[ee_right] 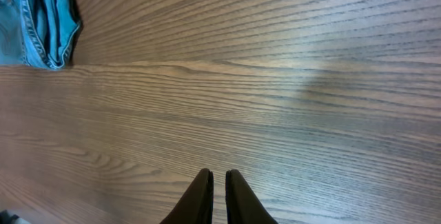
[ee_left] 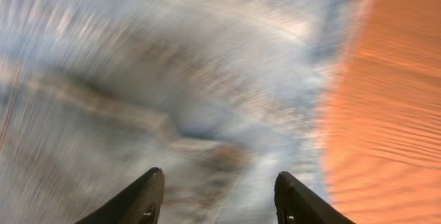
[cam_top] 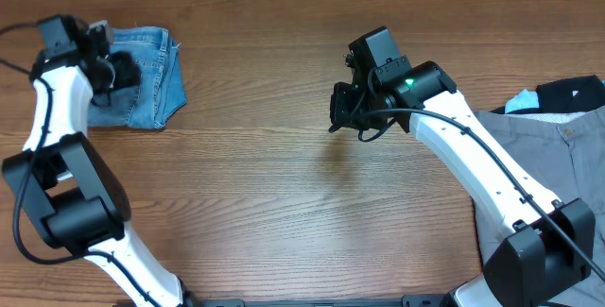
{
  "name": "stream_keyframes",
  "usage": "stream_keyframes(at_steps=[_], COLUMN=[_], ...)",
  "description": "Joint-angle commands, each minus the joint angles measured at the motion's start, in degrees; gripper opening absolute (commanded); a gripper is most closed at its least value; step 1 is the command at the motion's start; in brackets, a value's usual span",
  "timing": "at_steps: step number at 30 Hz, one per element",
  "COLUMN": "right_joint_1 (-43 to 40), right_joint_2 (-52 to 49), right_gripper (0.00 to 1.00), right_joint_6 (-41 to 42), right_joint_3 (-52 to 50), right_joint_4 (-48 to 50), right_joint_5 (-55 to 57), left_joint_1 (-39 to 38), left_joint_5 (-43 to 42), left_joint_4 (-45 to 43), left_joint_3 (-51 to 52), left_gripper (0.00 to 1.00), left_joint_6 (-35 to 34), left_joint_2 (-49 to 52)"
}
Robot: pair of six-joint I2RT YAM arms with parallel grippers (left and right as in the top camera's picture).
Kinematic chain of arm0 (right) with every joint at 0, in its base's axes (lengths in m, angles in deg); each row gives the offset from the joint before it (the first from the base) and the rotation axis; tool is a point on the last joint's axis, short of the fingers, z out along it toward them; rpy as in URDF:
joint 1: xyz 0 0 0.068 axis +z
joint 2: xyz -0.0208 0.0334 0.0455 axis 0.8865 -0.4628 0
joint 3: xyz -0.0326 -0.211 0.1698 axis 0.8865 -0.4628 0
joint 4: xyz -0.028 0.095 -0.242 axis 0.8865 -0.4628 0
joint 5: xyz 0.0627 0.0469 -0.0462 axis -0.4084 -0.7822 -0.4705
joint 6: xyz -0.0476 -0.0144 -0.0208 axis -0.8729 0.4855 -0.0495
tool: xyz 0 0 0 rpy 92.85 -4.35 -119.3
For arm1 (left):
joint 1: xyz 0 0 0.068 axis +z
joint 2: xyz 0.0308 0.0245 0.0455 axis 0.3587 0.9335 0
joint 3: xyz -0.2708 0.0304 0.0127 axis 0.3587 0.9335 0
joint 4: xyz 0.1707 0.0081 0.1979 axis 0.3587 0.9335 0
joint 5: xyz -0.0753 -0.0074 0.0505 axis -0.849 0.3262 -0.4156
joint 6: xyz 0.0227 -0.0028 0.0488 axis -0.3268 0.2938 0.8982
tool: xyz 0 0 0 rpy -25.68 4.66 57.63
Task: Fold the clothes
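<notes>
Folded light-blue faded denim jeans (cam_top: 151,80) lie directly beneath the spread left claw (ee_left: 217,182); right claw (ee_right: 218,181), pressed together, hangs well apart.

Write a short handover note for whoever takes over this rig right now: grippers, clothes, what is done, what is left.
Left gripper: open, nothing between its fingers, close above the jeans; its view is blurred.
Right gripper: shut, empty, over the bare middle of the table.
Jeans: a compact bundle at the table's far left.
Done: jeans appear folded.
Left: probably lift the left arm clear; a grey garment and a dark garment lie at the right edge, seemingly unfolded.
</notes>
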Motion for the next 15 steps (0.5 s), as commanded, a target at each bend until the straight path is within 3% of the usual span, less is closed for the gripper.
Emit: stream_keyframes(at_steps=[1,6,15], right_joint_1=[0.3,0.3,0.3], right_joint_2=[1.2,1.2,1.2], right_gripper=[0.11,0.11,0.11], right_joint_6=[0.0,0.0,0.0], right_joint_3=[0.8,0.8,0.8], right_joint_4=[0.5,0.4,0.4], right_joint_5=[0.6,0.6,0.6], left_joint_1=[-5.0,-10.1,-11.3], left_joint_5=[-4.8,-4.2,3.3], left_joint_4=[-1.4,-4.2,-3.8], left_joint_3=[0.0,0.0,0.0], left_gripper=[0.37,0.06,0.04], left_joint_6=[10.5,13.2,8.1], left_joint_2=[-1.4,2.0,9.8])
